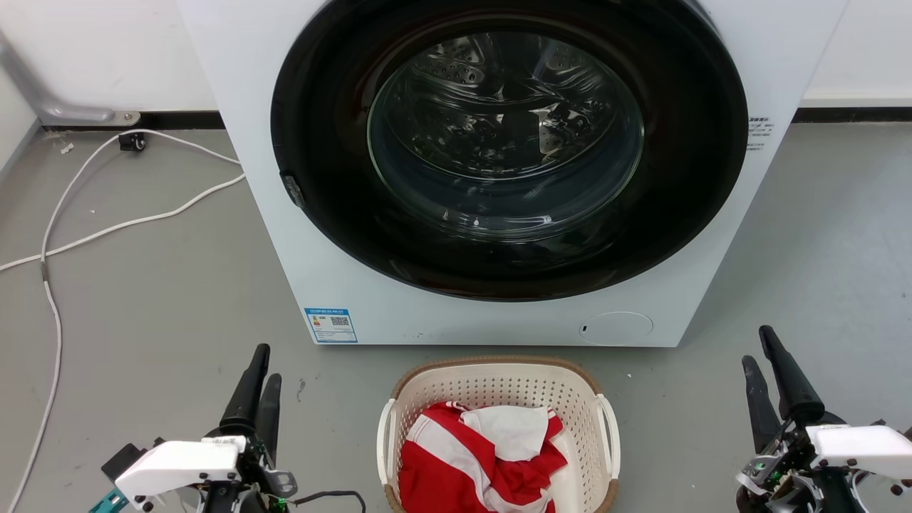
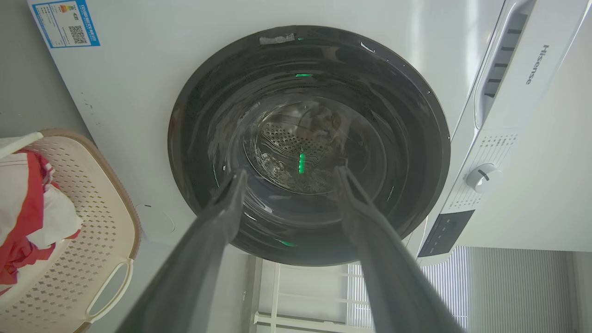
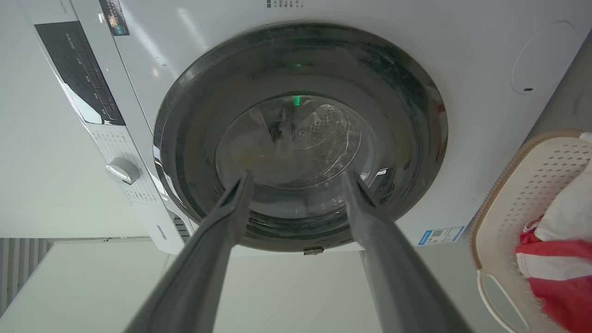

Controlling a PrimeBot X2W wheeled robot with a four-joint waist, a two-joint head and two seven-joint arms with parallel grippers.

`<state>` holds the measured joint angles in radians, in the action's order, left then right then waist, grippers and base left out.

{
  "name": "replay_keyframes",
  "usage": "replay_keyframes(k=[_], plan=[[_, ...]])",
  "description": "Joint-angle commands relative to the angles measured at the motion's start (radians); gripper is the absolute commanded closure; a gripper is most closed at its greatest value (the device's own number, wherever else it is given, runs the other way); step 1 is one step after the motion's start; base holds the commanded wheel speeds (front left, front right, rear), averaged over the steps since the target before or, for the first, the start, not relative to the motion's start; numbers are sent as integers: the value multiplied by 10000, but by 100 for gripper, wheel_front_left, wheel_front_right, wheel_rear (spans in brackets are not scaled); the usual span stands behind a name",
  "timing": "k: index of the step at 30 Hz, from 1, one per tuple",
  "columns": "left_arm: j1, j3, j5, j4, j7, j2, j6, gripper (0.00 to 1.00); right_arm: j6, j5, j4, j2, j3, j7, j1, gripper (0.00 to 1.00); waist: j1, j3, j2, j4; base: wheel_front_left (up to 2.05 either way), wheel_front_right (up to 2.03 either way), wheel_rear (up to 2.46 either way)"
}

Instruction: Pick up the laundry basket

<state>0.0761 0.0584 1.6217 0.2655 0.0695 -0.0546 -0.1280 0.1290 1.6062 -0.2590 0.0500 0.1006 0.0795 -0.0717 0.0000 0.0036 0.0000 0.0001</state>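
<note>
Your left gripper (image 1: pixel 265 367) and right gripper (image 1: pixel 757 347), both spread, flank the laundry basket (image 1: pixel 499 365), probably to take its handles (image 1: pixel 611 442).

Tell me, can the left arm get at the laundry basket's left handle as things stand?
Probably yes. The left arm, jaws open, sits beside the basket with bare floor between it and the left handle; the red-and-white clothes lie inside, off the handle.
</note>
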Motion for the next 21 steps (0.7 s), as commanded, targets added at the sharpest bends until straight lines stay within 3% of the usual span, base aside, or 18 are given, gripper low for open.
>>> replay_keyframes(k=[1,21], plan=[[325,-155,-119,-226,-130,-47,-11,0,4,-149,275,27,-64,-123,-142,0,0,1,0,3,0,0,0],[623,-841,-2268,-536,-939,-29,-17,0,8,-2607,851,24,-302,-965,106,0,0,26,0,26,0,0,0]])
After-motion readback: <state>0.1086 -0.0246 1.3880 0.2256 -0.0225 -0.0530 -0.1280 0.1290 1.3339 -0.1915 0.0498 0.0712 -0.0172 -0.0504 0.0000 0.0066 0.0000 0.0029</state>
